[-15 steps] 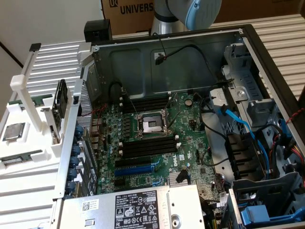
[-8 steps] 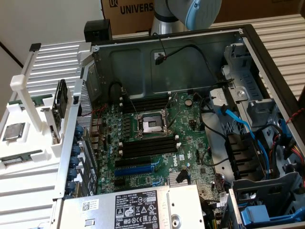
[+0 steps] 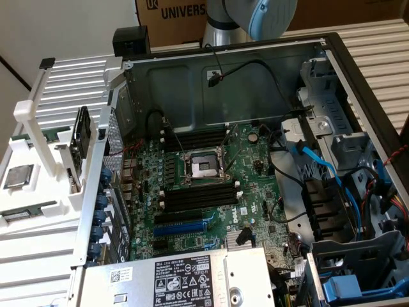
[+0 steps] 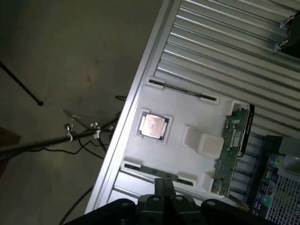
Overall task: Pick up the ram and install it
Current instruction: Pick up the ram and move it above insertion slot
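Currently the ram point(image 3: 29, 212) lies in the white tray point(image 4: 197, 112).

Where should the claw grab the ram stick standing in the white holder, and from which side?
Take the ram by its free upper long edge, near mid-length, coming straight down from above and pinching the two flat faces. It stands on edge, leaning slightly, in the white holder, whose supports appear to hold its lower edge, so the top edge is the part left exposed.
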You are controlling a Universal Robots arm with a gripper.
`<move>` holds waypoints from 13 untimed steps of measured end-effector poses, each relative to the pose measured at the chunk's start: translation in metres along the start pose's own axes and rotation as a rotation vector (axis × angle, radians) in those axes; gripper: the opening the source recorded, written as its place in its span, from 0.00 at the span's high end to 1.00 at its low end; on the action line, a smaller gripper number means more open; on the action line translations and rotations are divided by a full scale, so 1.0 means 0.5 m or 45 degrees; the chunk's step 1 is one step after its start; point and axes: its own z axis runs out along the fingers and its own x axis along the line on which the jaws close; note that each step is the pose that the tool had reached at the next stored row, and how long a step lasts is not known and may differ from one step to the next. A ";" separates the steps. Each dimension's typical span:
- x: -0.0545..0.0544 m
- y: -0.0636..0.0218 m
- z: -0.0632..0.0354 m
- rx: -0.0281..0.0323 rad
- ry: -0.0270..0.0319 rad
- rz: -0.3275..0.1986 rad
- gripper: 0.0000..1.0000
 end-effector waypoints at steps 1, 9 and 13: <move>0.000 0.000 0.000 -0.0003 0.0012 -0.023 0.90; 0.000 0.000 0.000 -0.0041 0.0143 -0.302 0.90; 0.000 0.000 0.000 -0.0054 0.0188 -0.395 0.90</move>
